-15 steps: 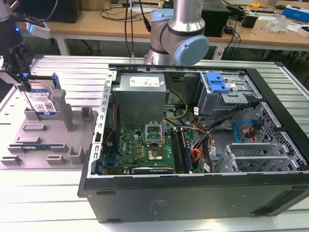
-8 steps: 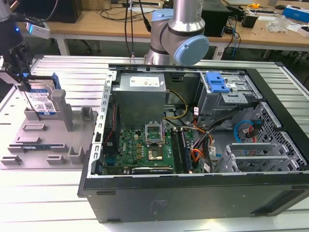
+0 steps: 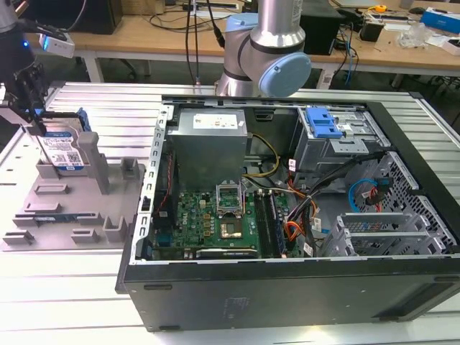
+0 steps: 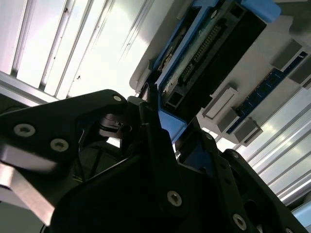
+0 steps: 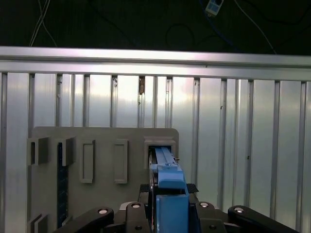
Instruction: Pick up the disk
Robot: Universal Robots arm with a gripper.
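The disk stands on edge in a slot at the far end of the grey tray, on the exterior view's left, its white-and-blue label facing out. My gripper comes down onto its end nearest the exterior view's left. In the first wrist view the disk shows edge-on with its blue rail. The gripper has a black finger pressed against each side, so it is shut on the disk. In the second wrist view the disk shows its black connector edge, and the gripper clamps the blue rail. The disk still sits in the tray.
An open computer case takes up the middle and the exterior view's right, with a bright blue bracket in its drive bay. The arm's base stands behind it. The slatted metal table lies around the tray, whose upright posts stand beside the disk.
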